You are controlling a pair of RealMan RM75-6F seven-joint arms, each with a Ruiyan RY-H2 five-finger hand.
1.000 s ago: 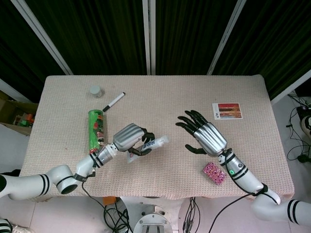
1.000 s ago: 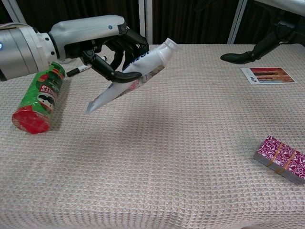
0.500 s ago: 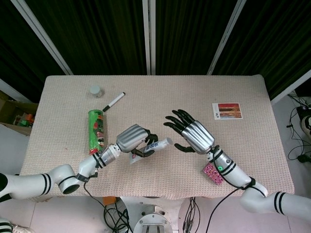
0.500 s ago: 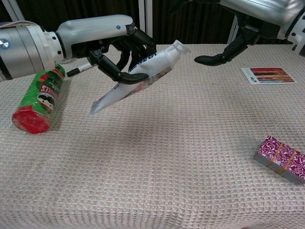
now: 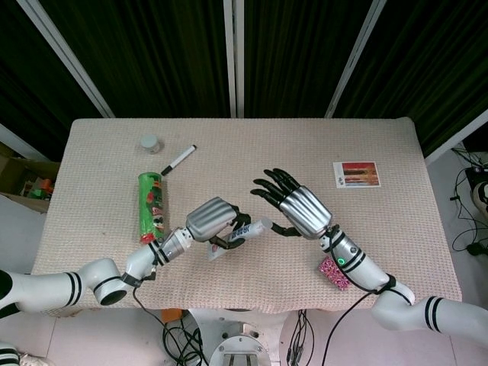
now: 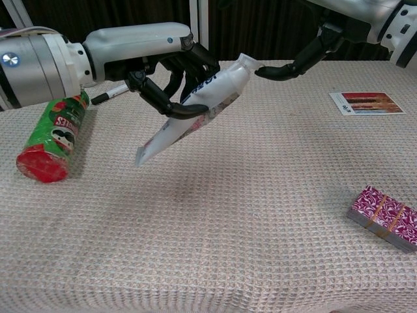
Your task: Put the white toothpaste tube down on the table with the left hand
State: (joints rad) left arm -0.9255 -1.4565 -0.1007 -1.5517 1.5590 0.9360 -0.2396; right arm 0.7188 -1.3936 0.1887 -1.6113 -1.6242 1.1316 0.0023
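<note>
The white toothpaste tube hangs in the air above the table, cap end up and to the right, flat end pointing down to the left. My left hand grips it around the middle, fingers curled over it. In the head view the tube pokes out to the right of the left hand. My right hand hovers just to the right of the cap with its fingers spread and holds nothing. Its thumb reaches up to the cap; I cannot tell whether they touch.
A green chips can lies at the left, with a black marker and a small grey jar behind it. A printed card lies at the far right. A pink patterned box sits near the front right edge.
My right hand has moved left, up to the tube's cap. The left hand has shifted a little to the right with the tube, which now tilts more steeply.
</note>
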